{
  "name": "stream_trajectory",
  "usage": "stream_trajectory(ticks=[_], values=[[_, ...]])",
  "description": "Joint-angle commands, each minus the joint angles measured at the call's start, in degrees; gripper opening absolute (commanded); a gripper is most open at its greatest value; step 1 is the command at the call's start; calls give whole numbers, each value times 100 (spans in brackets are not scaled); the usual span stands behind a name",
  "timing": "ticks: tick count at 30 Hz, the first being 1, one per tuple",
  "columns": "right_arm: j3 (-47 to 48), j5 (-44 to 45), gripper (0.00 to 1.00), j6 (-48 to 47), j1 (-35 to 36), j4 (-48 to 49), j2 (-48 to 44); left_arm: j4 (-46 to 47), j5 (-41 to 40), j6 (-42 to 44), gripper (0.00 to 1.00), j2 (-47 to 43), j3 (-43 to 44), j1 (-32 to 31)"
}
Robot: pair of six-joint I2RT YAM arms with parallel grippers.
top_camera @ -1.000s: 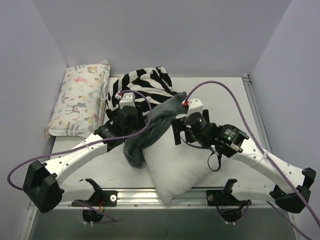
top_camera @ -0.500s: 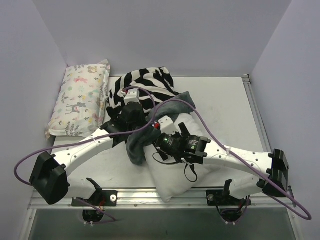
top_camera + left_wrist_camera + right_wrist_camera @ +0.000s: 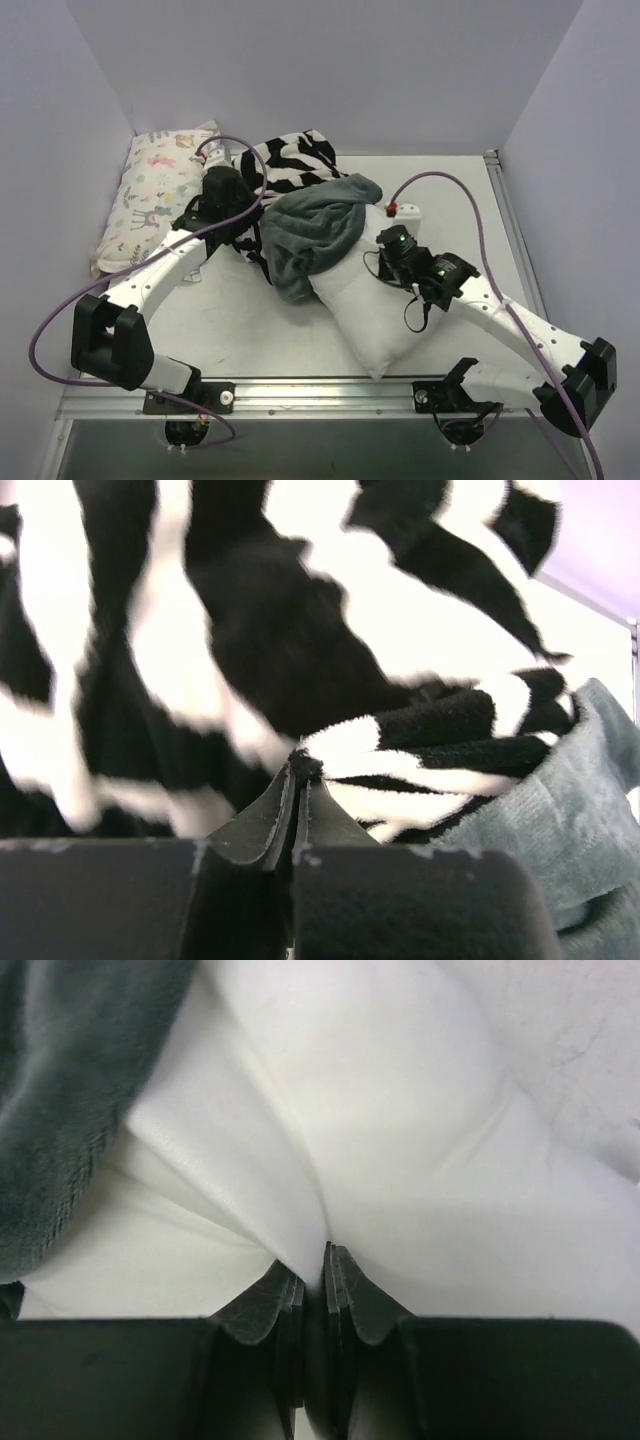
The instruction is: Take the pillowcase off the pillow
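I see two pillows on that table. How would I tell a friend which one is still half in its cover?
Start at the table and look near its middle. The pillow lies there at a slant, its far end covered by the grey-and-zebra pillowcase. It is plain white, unlike the pastel animal-print pillow at the far left.

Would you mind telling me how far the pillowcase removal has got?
Done: most of the pillow lies bare. In hand: the left claw is shut on the pillowcase, zebra side, and the right claw pinches the pillow. Left: the grey-teal end covers the pillow's far end and must come off.
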Motion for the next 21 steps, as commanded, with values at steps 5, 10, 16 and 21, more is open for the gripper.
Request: stream_trajectory(ticks=[5,10,16,21], values=[[185,-298,0,-201,-1894,-1203,-821,-249,-359,-248,0,204,452,1709],[449,-562,0,-333,-2703,-1265,-751,-452,-298,-160,0,232,366,1895],[677,-1125,0,-438,-2538,-1046,-557,-13,-324,-230,0,-164,-548,999],[959,42,90,-1051,-746,-932,-671,417,-157,-485,0,-226,-979,357]])
